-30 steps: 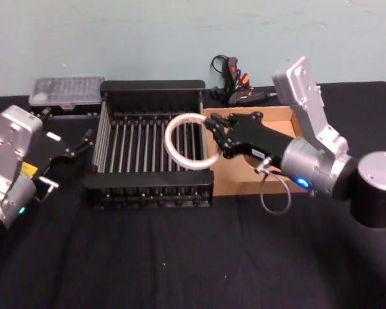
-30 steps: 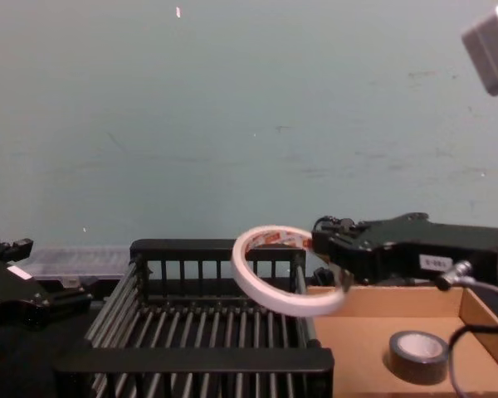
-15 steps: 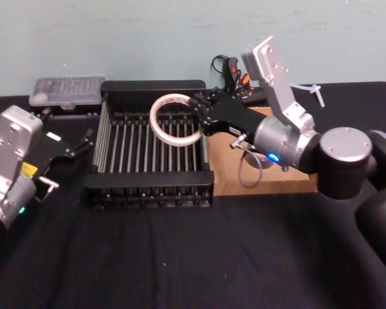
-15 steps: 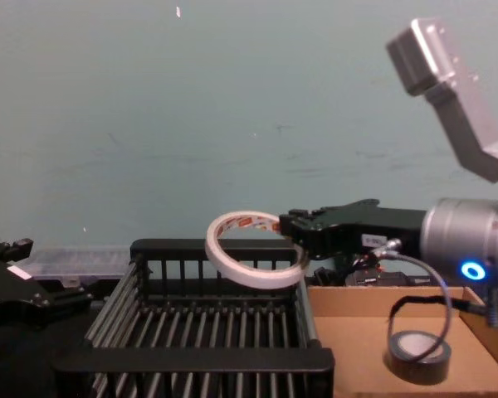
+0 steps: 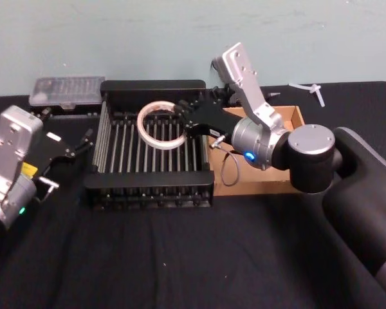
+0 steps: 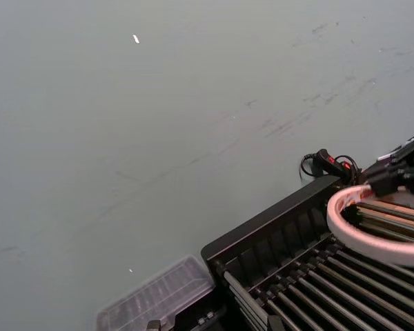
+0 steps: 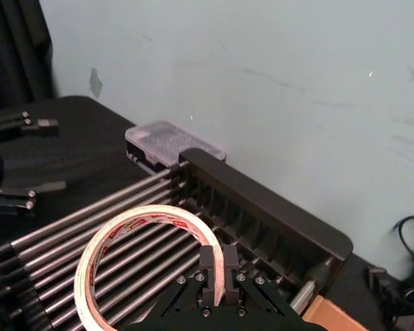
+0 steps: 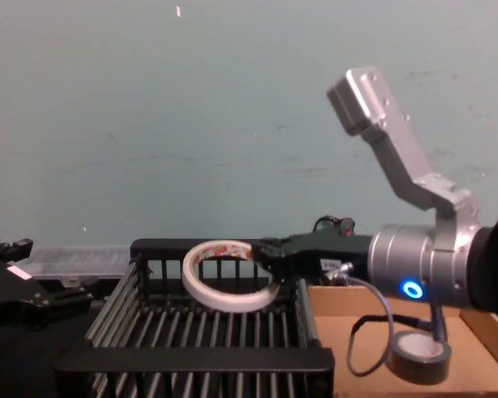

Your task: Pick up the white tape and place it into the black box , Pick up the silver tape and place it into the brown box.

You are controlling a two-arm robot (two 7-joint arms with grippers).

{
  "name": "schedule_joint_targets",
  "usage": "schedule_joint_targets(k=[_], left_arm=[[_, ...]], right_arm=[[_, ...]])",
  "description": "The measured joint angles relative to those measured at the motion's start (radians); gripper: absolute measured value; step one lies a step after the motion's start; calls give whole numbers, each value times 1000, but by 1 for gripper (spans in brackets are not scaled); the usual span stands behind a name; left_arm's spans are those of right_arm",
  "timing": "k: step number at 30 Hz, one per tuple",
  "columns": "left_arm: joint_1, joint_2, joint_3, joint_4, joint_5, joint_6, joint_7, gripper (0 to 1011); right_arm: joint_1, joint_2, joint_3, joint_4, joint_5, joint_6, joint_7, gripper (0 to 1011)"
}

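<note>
The white tape (image 5: 161, 125) hangs over the black box (image 5: 152, 153), above the slatted bottom near the middle of the crate, not yet resting on anything. My right gripper (image 7: 219, 265) is clamped on its rim, one finger inside the ring and one outside, holding it roughly flat with a slight tilt. So, as I judge it, the first half of the task is close to done: I only need to let go, and the ring will drop onto the bars. The silver tape (image 8: 418, 355) already lies in the brown box (image 8: 349, 336), so that half looks finished.

The white tape is a thin, wide hoop, smooth and pale outside with red print on its inner core. The crate is hard black plastic with vertical-bar sides, thick flat rims and shiny rod-like slats. The tray beside it is matte brown cardboard with low walls; the roll in it is thick and dark grey.

My left gripper (image 5: 74, 147) is parked above the black tabletop left of the crate, fingers apart.
</note>
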Motion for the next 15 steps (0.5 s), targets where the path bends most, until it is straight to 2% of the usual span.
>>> schedule_joint_targets(k=[8,15], left_arm=[[0,0,0,0,0,0,0,1001],[0,0,0,0,0,0,0,1001]], right_arm=[[16,-25,-4,67,-29,-3,-2,86],[14,-34,-1,77,-49,0,-15,86]])
